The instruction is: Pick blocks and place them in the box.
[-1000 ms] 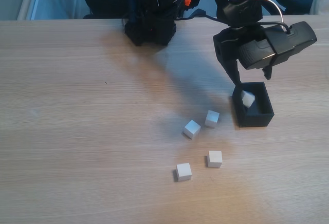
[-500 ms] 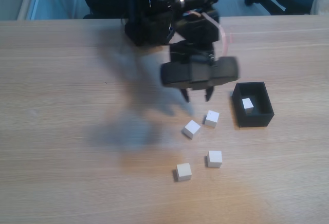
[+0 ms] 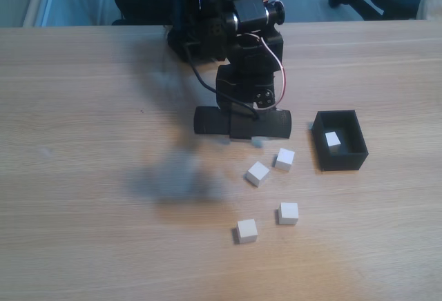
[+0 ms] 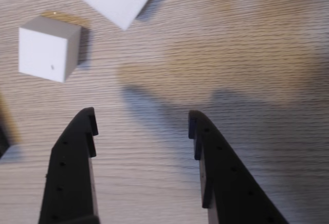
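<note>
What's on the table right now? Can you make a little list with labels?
table: light wood
box: black, open top, at right in the fixed view
block in box: one white cube
blocks on table: four
gripper: open, empty, above bare wood near two blocks

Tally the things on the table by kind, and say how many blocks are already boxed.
White blocks: 5, with 1 in the box and 4 loose on the table
Black box: 1
Total: 6 things
</note>
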